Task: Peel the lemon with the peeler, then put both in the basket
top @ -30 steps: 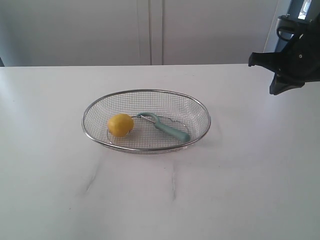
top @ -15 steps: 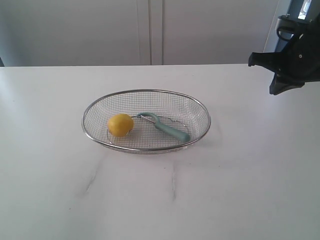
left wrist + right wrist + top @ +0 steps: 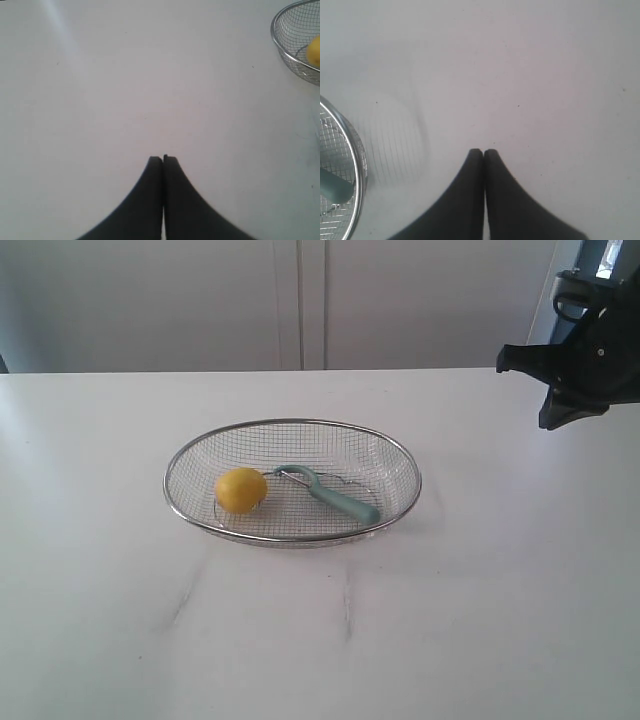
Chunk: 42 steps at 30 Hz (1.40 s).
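basket: set near the middle of the white bench; the mesh can be seen through.
lemon: laid inside the basket, in its left part as the exterior view shows it.
peeler: laid inside the basket just beside the lemon, looped head turned towards it (contact cannot be told), handle pointed away to the right.
left hand: clenched on nothing, held above the bench, apart from the basket.
right hand: clenched on nothing, held above the bench near the basket's rim; its arm is seen at the far right.
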Available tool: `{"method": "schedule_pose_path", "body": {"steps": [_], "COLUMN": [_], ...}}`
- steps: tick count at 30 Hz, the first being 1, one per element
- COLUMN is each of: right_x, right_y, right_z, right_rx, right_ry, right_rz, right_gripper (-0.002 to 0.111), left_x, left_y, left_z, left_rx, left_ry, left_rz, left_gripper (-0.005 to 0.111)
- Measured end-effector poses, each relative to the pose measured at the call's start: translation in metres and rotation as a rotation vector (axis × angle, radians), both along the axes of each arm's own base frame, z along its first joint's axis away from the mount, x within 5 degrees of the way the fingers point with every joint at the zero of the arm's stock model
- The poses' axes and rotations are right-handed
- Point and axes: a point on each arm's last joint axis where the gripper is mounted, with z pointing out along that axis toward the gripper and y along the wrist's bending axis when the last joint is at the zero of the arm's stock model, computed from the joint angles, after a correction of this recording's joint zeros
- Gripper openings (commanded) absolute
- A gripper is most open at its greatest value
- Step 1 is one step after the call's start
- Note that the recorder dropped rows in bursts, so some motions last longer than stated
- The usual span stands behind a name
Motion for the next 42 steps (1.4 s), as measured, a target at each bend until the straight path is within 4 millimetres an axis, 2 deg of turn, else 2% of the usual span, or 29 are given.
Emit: {"method": "schedule_pose_path", "body": {"steps": [10,16,22,42], "right_x": [0.000,0.000,0.001,0.001], "right_y": [0.000,0.000,0.000,0.000], "right_z": [0.000,0.000,0.000,0.001], "right_rx": [0.000,0.000,0.000,0.000], "right_ry": [0.000,-0.002,-0.013,-0.017], "right_rz": [0.000,0.000,-0.002,-0.002], "right_gripper": [0.000,0.000,0.000,0.000], "left_x": [-0.010,-0.008,-0.006,-0.004], "left_y": [0.000,0.000,0.001,0.001], "left_z": [-0.035,-0.062,-0.079,-0.079], "left_rx": [0.007,0.011,0.010,0.019], "left_ry": [-0.063,-0.005,0.020,-0.005], "left_rz": [0.003,0.003,0.004,0.006], "left_gripper": [0.000,0.000,0.000,0.000]}}
